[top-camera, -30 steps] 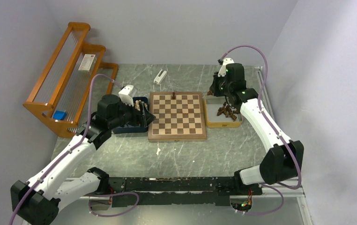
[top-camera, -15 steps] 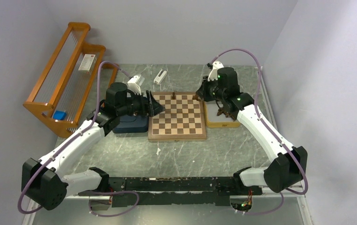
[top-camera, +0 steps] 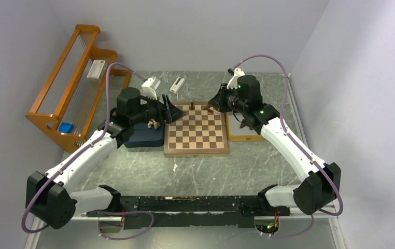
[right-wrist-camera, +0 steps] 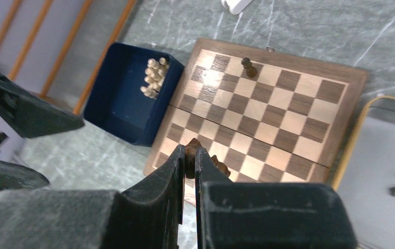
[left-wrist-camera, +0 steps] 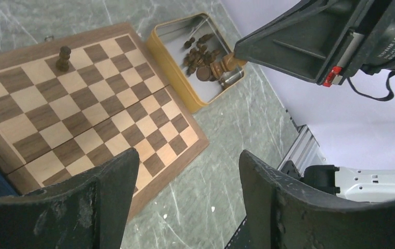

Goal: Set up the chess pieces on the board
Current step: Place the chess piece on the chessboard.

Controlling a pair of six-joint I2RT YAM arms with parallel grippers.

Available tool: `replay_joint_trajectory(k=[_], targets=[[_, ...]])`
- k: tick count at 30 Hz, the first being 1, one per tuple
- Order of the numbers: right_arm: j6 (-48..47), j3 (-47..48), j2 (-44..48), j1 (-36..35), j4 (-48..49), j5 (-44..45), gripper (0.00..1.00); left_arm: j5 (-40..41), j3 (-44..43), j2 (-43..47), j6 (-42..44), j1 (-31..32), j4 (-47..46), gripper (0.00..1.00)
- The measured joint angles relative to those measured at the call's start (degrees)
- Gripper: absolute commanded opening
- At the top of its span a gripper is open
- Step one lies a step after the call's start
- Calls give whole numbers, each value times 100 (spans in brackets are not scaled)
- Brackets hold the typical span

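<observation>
Board (left-wrist-camera: 81,119) bearing lone figure (left-wrist-camera: 63,58), yellow tray (left-wrist-camera: 170,72) of pieces (left-wrist-camera: 200,54), right pincer (left-wrist-camera: 234,57) gripping dark piece (left-wrist-camera: 228,62)

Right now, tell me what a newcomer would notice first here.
The chessboard at table centre is nearly bare, with a lone dark piece on its far row. The right gripper hangs over the board's far right part, shut on a second dark piece, while the left gripper hovers open and empty near its far left corner.
</observation>
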State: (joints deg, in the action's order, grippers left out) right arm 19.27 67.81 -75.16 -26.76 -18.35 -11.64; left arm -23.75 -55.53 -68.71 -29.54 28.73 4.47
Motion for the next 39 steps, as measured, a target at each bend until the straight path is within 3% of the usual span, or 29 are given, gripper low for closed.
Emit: replay_joint_trajectory(k=[7,15,24,39], targets=[[1602,-315,114,-63,741,4,0,-9,793,136,-656,0,-1641,81],[3244,-892,503,-74,1692,85,0,-450,922,-667,-1255,107,-3233,87],[3845,-892,693,-90,2068,177,0,-516,905,-1228,-1300,542,-3906,86],[4216,-1119,892,-133,2424,157,0,26,577,-1698,-1327,841,-5112,70]])
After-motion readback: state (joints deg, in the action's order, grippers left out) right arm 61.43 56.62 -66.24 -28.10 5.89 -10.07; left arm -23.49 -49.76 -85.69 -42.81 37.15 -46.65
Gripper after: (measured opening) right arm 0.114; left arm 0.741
